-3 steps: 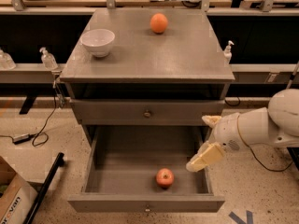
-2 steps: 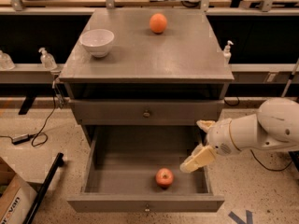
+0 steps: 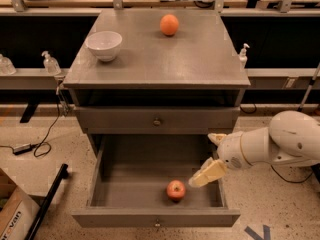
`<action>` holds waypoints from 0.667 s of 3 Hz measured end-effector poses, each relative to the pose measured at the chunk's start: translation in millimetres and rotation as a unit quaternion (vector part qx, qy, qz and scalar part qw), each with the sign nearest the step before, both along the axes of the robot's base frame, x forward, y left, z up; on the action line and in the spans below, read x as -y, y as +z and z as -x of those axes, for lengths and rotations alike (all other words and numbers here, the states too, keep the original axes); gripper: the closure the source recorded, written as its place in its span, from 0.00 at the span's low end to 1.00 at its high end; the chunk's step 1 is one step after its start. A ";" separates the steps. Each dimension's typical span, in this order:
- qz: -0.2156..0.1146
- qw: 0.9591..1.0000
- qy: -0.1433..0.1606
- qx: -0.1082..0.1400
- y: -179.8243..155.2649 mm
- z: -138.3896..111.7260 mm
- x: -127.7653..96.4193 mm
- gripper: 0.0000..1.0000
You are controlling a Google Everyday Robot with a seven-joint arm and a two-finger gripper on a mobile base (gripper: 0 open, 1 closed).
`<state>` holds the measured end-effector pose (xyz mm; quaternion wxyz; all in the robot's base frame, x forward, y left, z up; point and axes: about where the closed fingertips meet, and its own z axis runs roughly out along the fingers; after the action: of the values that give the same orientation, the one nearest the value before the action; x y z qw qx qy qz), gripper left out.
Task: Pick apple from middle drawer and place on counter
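1. We hold our jaws spread over the open middle drawer, wide enough to straddle the fruit.
2. The apple lies just beside their lower tip, on the drawer floor, not yet gripped.

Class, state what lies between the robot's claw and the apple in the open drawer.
Only bare floor of the middle drawer, as the camera view shows. The claw hangs open over its right side, just up-right of the apple.
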<state>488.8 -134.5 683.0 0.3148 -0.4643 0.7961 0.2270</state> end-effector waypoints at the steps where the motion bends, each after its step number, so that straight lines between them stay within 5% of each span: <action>1: -0.014 1.000 -0.001 -0.001 -21.4 -5.6 -16.7 0.00; 2: -0.022 1.000 -0.001 -0.009 -84.2 -21.2 -42.2 0.00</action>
<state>509.9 -92.3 598.8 0.3184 -0.4542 0.7941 0.2485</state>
